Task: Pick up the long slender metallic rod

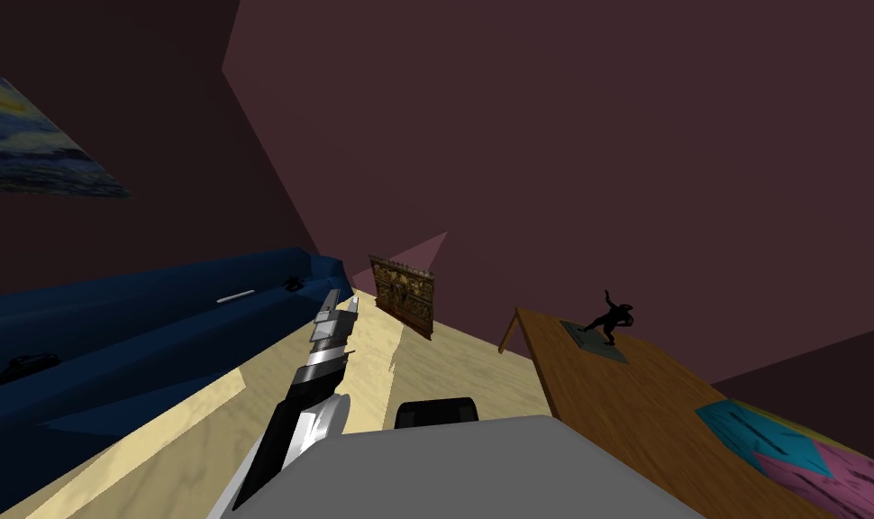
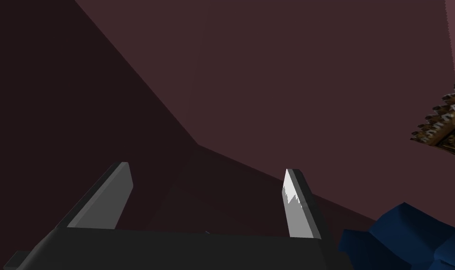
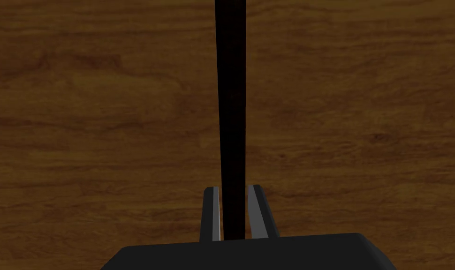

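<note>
Silver-and-black segmented left arm point(image 1: 318, 369), dark boxy left end effector point(image 2: 208, 171), grey blade fingers point(image 2: 297, 211)

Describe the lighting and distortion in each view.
Head view: dim and rolled, walls splaying, the wooden table slanting with the whole picture. Left wrist view: one finger catches bright light, the other is dull grey. Right wrist view: evenly lit wooden surface; the strip between the parted fingers renders flat black, without shine.

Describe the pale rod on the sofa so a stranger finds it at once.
Look at the long blue sofa at the robot's left. On it, between a small black object and a flatter black one, lies a thin rod. It alone is pale and straight; both neighbours are dark and lumpy.
</note>
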Controlling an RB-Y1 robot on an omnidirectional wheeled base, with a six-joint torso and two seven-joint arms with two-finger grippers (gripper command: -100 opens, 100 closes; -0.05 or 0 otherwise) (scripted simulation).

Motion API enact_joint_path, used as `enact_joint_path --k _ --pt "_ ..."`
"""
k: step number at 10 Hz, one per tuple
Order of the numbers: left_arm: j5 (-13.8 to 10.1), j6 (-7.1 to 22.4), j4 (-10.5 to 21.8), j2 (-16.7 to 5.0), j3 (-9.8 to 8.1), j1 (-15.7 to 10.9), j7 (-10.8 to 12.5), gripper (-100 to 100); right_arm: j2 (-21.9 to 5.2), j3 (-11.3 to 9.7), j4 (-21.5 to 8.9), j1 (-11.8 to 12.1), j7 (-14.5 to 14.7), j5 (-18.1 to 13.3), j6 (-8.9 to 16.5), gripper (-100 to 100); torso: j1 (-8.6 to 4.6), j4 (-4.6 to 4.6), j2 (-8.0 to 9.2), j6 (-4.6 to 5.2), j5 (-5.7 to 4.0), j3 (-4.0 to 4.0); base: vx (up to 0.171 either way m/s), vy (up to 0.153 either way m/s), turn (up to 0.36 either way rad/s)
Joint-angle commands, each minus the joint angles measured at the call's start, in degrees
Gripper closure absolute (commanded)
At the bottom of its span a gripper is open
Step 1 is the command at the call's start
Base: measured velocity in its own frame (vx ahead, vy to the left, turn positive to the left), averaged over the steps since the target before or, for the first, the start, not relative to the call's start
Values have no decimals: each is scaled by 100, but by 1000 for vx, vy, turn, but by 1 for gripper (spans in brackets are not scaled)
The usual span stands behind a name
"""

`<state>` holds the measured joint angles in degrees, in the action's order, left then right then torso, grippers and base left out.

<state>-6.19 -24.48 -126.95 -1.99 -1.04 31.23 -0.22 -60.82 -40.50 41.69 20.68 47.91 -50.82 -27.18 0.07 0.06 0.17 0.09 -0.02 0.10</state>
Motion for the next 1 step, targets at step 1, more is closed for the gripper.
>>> enact_joint_path --k 1 --pt "0 0 0 0 0 0 0 0 0 0 0 0 0 0 0 0 0 0 0 0 0 0 0 0 0"
